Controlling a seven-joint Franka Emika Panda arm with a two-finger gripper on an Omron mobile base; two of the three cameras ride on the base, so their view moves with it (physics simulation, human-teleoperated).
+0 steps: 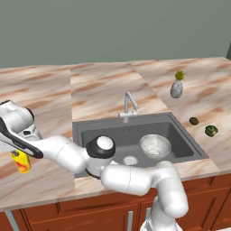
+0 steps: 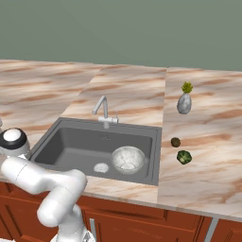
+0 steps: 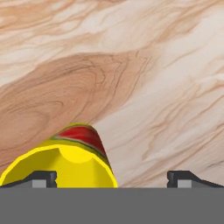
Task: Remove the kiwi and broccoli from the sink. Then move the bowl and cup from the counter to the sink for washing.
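Gripper spread wide over the cup — nothing held yet.

We see the gripper (image 3: 112, 178) with its jaws fully apart above the yellow cup (image 3: 65, 159), which stands on the counter (image 1: 40, 94) left of the sink (image 1: 180, 135); the cup's rim sits by one fingertip, contact unclear. The bowl (image 1: 155, 145) lies in the sink — the kiwi (image 1: 194, 121) and broccoli (image 1: 211, 131) rest on the counter to its right.

Plain grey-green wall (image 1: 113, 27) behind, reddish-brown wooden cabinets (image 2: 189, 229) below.
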